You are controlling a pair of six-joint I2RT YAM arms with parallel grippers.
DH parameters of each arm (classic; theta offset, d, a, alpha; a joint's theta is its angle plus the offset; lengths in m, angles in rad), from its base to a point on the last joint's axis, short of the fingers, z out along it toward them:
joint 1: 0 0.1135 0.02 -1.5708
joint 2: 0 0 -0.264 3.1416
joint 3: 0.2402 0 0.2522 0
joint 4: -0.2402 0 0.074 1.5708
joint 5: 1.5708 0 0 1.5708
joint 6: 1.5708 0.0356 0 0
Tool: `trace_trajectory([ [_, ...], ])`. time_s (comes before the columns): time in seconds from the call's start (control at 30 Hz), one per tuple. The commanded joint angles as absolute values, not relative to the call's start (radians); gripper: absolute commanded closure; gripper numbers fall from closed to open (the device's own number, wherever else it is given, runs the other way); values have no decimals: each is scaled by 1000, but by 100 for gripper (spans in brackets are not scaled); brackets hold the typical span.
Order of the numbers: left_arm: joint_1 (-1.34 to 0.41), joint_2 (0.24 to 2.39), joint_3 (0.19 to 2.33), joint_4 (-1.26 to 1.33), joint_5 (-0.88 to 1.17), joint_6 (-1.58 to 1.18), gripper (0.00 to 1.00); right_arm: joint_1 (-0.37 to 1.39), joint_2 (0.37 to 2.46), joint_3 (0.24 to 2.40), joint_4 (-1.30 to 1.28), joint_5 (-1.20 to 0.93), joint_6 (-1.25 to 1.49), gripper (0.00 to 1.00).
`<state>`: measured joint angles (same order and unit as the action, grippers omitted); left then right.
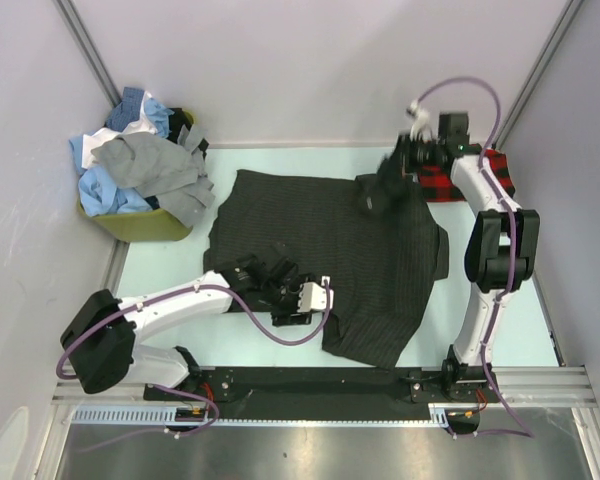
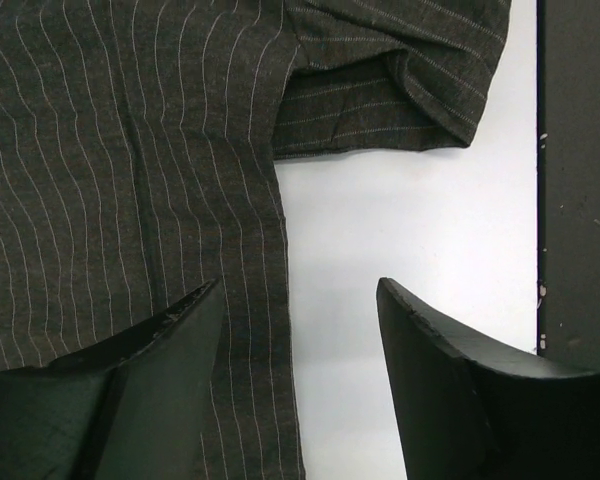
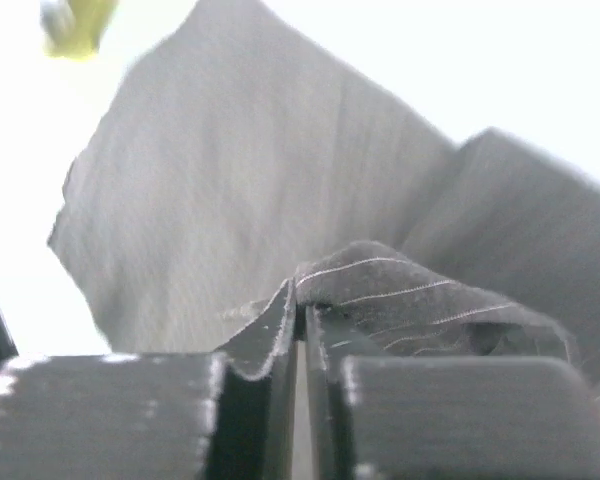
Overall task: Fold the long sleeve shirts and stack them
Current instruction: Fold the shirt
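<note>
A dark charcoal pinstriped shirt (image 1: pixel 320 250) lies spread on the table. My left gripper (image 1: pixel 280 297) is open low over the shirt's near left edge; in the left wrist view (image 2: pixel 298 300) one finger (image 2: pixel 170 350) is over the cloth (image 2: pixel 100 170) and the other (image 2: pixel 450 370) over bare table. My right gripper (image 1: pixel 395 170) is shut on a fold of the charcoal shirt (image 3: pixel 400 290) at its far right, lifted above the table. A red-and-black plaid shirt (image 1: pixel 450 180) lies at the far right behind the right arm.
A yellow-green bin (image 1: pixel 140 222) at the far left holds a pile of blue, white and grey shirts (image 1: pixel 140 160). Walls close the table on left, back and right. A black rail (image 1: pixel 320 382) runs along the near edge.
</note>
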<state>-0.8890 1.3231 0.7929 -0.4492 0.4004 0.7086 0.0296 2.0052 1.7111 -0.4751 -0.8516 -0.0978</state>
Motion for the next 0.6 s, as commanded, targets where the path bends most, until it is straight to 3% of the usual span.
trace_trajectory([
  [0.0, -894, 1362, 862, -405, 482, 683, 31, 38, 2136, 1975, 6, -850, 158, 74],
  [0.03, -908, 1380, 874, -403, 495, 693, 31, 41, 2176, 2047, -159, -816, 126, 47],
  [0.07, -919, 1399, 885, -394, 506, 704, 31, 40, 2242, 2177, -251, -813, 42, 40],
  [0.17, -977, 1457, 900, -378, 520, 773, 31, 9, 2252, 2204, -552, -850, -61, 39],
  [0.3, -1025, 1503, 888, -328, 575, 815, 31, -55, 1966, 1757, -581, -888, -153, 40],
  [0.57, -1133, 1569, 865, -330, 583, 957, 33, -66, 1640, 1338, -834, -848, -419, 49],
])
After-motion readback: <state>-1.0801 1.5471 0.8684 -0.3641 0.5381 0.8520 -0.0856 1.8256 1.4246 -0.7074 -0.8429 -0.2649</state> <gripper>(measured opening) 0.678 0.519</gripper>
